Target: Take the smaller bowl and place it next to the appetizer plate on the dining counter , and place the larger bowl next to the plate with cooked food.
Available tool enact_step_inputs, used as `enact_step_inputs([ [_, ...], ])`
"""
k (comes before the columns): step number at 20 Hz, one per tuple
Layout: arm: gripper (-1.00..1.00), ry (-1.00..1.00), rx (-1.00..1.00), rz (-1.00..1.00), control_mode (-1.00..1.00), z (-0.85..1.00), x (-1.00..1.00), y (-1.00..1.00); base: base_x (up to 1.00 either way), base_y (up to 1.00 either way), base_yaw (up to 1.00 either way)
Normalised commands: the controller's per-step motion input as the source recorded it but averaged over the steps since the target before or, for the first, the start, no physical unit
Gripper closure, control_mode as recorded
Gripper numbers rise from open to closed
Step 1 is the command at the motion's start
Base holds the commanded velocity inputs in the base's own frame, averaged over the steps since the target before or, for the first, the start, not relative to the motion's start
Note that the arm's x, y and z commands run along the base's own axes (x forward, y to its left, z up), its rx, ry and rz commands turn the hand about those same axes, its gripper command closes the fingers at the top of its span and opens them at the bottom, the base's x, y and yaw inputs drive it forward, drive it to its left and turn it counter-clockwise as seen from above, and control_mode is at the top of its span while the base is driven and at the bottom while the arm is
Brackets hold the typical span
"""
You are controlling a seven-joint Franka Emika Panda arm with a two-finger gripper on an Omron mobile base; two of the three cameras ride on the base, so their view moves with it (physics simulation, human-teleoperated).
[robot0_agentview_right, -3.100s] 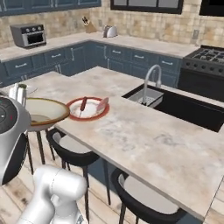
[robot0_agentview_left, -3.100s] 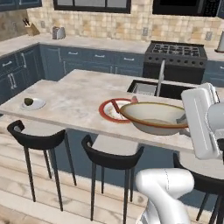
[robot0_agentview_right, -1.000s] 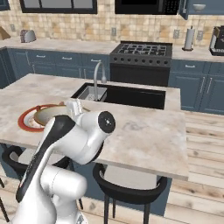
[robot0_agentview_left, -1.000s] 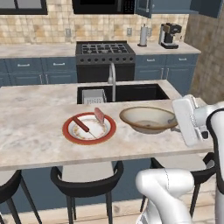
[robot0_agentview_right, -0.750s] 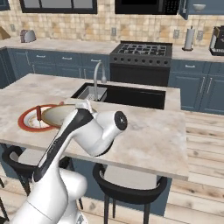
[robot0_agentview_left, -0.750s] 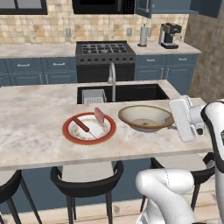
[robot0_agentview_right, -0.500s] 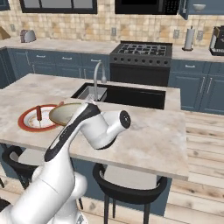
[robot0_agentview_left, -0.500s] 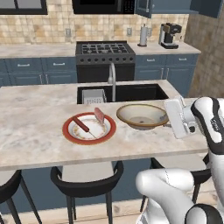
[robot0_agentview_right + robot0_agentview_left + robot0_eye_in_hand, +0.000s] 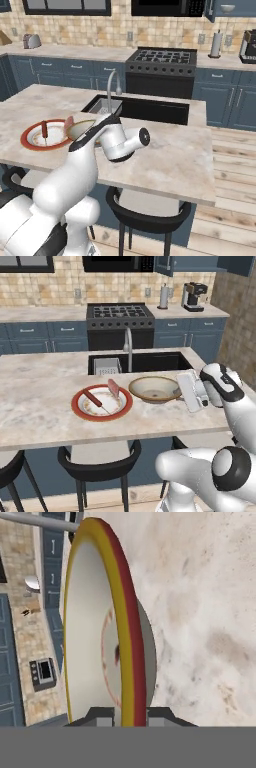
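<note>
Closed on the rim of the larger bowl, the gripper with the rim pinched between its two fingertips. Bowl low over the dining counter, just beside the plate with cooked food, on that plate's sink-ward side; resting on the stone or a hair above it, cannot tell. By the look of things, the second half of the task nearly finished: only letting go and drawing back left for this bowl. Smaller bowl in the open wall cabinet, appetizer plate out of view now, so that half not done.

From the left base view: bowl and plate side by side, apart by a narrow gap, sausage and pink meat plain on the plate. From the right base view: bowl mostly hidden behind the arm, plate peeking out beyond. From the hand view: bowl's rim edge-on between the fingertips, the grip itself confirmed, counter close behind.
</note>
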Motion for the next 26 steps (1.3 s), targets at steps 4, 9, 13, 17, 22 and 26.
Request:
enact_step_inputs([
  [4,1.00,-0.13,0.00,0.00,-1.00,-0.49,0.17,0.00,0.00,0.00,0.00],
  [9,1.00,0.00,0.00,0.00,-1.00,-0.53,0.19,0.01,0.00,0.00,0.00],
  [13,1.00,-0.01,0.00,0.00,-1.00,-0.36,0.17,0.12,0.00,0.00,0.00],
  [17,1.00,-0.03,0.00,0.00,-1.00,-0.46,0.11,0.10,0.00,0.00,0.00],
  [22,1.00,0.00,0.00,0.00,-1.00,-0.73,0.10,0.07,0.00,0.00,0.00],
  [26,1.00,0.00,0.00,0.00,-1.00,-0.90,0.11,0.24,0.00,0.00,0.00],
])
